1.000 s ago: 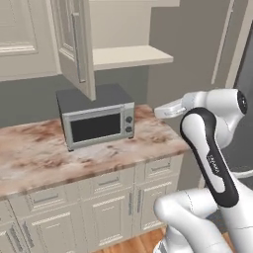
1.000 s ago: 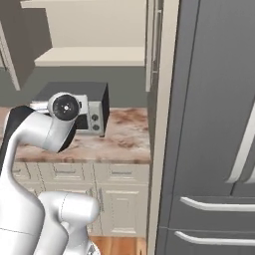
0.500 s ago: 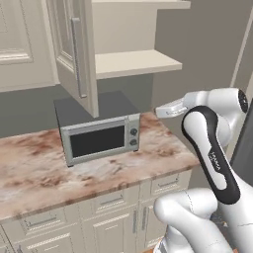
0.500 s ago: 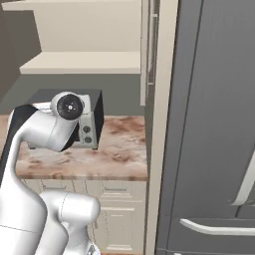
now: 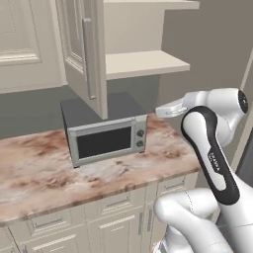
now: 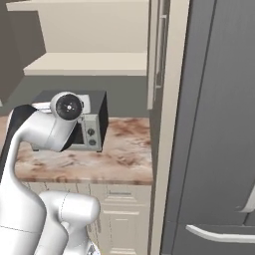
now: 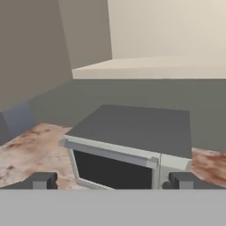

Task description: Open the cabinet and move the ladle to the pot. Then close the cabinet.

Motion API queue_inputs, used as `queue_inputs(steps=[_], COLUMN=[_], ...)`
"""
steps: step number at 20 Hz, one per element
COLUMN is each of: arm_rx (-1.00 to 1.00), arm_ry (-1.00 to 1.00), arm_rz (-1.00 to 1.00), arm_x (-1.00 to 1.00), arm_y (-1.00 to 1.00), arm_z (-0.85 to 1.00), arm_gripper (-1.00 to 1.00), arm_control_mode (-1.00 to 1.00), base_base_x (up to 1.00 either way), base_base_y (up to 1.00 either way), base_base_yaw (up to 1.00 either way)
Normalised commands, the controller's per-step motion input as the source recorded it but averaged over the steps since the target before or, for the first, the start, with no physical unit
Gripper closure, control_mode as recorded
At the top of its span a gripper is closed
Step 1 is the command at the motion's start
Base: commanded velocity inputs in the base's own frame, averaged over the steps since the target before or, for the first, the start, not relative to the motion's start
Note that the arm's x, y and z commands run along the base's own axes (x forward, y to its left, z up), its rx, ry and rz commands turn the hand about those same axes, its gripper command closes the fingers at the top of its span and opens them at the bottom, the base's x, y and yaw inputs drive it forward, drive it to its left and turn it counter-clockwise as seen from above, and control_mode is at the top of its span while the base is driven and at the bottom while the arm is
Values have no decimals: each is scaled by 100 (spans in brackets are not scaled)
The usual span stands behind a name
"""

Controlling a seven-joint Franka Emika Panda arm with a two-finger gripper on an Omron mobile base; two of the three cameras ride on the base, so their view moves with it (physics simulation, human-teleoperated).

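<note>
Cabinet (image 5: 148, 64) first: it sits in the upper middle of the left base view, a cream wall unit whose raised-panel door (image 5: 81, 54) stands swung out toward the camera, with the grey bar handle (image 5: 88, 59) running down its edge. So the opening step looks done. Inside, the lower shelf (image 5: 143, 63) shows bare cream board in the left base view, and the same shelf appears across the upper left of the right base view, equally bare where it can be seen. No ladle or pot can be made out on these shelves or anywhere in these frames; I cannot tell where they are.

Directly below the cabinet a grey microwave (image 5: 106, 136) stands on the marbled tabletop (image 5: 39, 168), its top just under the door's lower edge. In the hand view it sits centre frame, seen from the front corner, with the shelf edge above it.

The end effector (image 7: 112, 181) faces the microwave from a distance, well above the tabletop; its two dark fingertips (image 7: 42, 180) stand wide apart at the bottom of the hand view, released, nothing between them. A dark refrigerator (image 6: 219, 124) takes up the right side of the right base view.

Judging by this, one step of three is finished: the ladle has yet to be found, grasped and carried to the pot, and the door shut afterwards.
</note>
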Motion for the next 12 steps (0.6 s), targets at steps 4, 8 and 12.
queue_inputs(steps=[4, 8, 12], arm_rx=[0, 0, 0], arm_ry=[0, 0, 0], arm_rz=[0, 0, 0], arm_x=[0, 0, 0], arm_y=[0, 0, 0], arm_z=[0, 0, 0], arm_gripper=[-100, -100, -100], arm_control_mode=[100, 100, 100], base_base_x=[24, 22, 24], base_base_y=[0, 0, -1], base_base_yaw=[9, 8, 10])
